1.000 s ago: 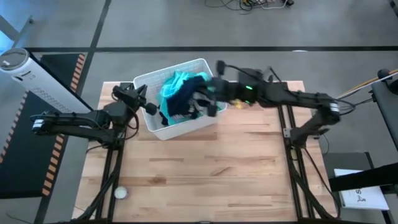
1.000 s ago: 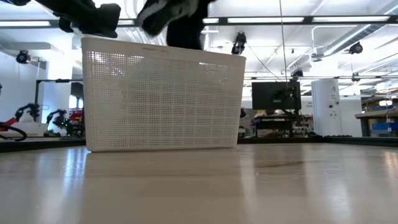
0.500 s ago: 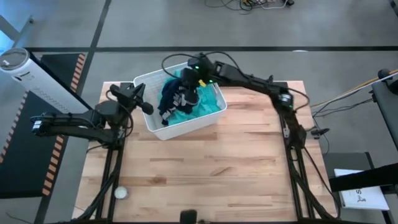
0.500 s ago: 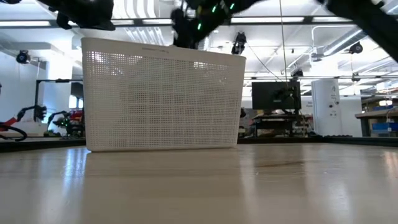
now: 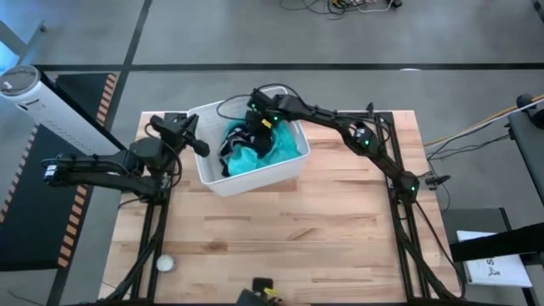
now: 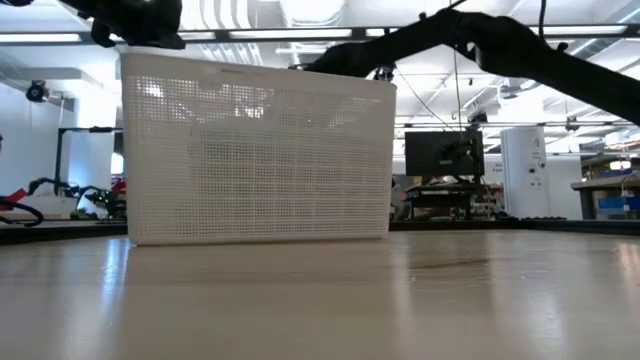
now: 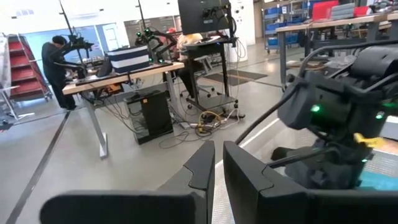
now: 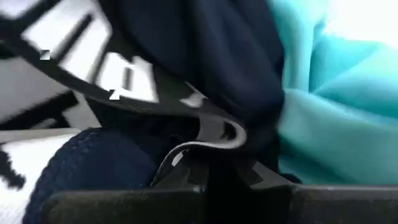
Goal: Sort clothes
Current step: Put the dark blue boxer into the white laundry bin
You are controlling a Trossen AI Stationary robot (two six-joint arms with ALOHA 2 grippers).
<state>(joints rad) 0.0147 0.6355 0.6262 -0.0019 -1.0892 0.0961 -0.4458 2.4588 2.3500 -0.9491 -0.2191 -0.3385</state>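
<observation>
The clothes lie heaped in a white plastic basket [image 5: 255, 180] at the table's far middle. A teal garment [image 5: 285, 149] lies on the right. Dark navy cloth [image 5: 236, 146] and black shorts with a white-lettered waistband [image 8: 74, 68] lie on the left. My right gripper [image 5: 257, 134] is shut and reaches down into the heap from the right. My left gripper [image 5: 201, 147] is shut and empty. It hovers level by the basket's left rim. My right gripper [image 8: 214, 171] has its shut fingertips against dark cloth [image 8: 211, 134] beside the lettered waistband. It comes slanting down from the table's right side. Whether a fold is caught between the fingers, I cannot tell. The clothes stay in the basket.
Bare wooden tabletop [image 5: 297, 229] stretches in front of the basket. A small white round thing [image 5: 164, 263] lies near the table's front left corner. In the low view the basket's mesh wall [image 6: 260, 150] hides the clothes.
My right gripper has swung from the basket's right rim toward the left, over the basket. It has gone down into the clothes, tipping from level to steeply downward, and has stayed shut. The basket's left end has come a little nearer in the low view.
</observation>
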